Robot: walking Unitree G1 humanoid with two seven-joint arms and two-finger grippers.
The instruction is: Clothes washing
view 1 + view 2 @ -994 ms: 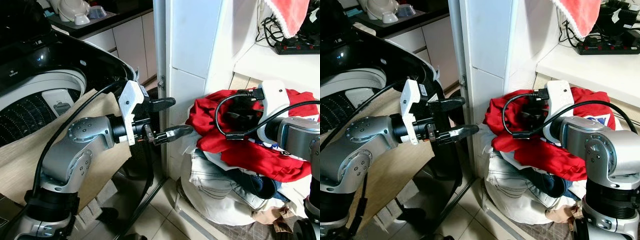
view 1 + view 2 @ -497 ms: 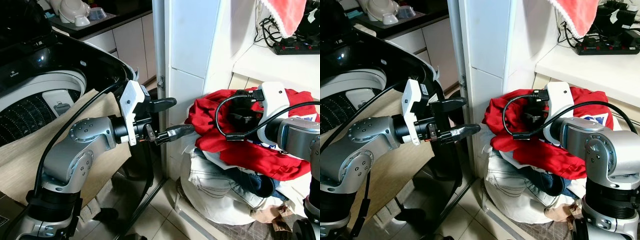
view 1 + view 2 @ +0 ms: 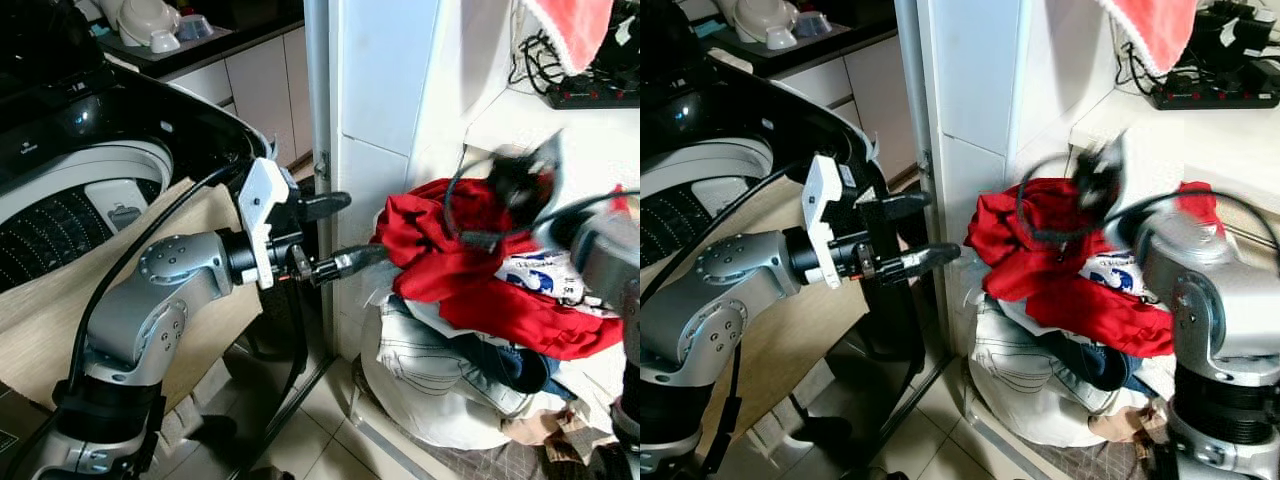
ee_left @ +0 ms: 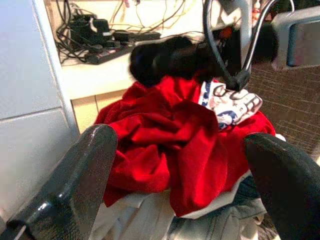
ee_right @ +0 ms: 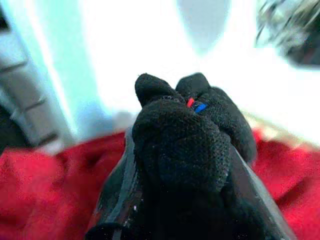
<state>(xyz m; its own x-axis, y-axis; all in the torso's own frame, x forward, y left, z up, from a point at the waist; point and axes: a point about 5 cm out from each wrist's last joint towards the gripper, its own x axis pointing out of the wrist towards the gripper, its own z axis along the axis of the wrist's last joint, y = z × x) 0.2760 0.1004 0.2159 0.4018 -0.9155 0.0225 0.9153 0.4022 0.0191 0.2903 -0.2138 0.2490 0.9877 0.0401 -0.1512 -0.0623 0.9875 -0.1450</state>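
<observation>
A heap of clothes lies against the white wall at the right, with a red garment (image 3: 440, 262) on top. Under it are a white printed piece (image 3: 538, 276) and pale jeans (image 3: 425, 365). My right gripper (image 5: 182, 145) is shut on a small black knitted garment (image 5: 175, 165) with a red and blue tag. It is raised just above the heap and blurred (image 3: 520, 175). My left gripper (image 3: 345, 235) is open and empty, reaching toward the red garment from the washing machine (image 3: 75, 175) side. Through its fingers (image 4: 82, 175) I see the red garment (image 4: 165, 145).
The top-loading washing machine stands open at the left, with a beige cloth (image 3: 40, 300) draped over its front. A white pillar (image 3: 375, 120) rises between the machine and the heap. A shelf (image 3: 1160, 125) with a power strip and cables sits above the clothes.
My right gripper has risen quickly off the red garment with the black garment in it, and the red garment has shifted. The left arm has barely moved.
</observation>
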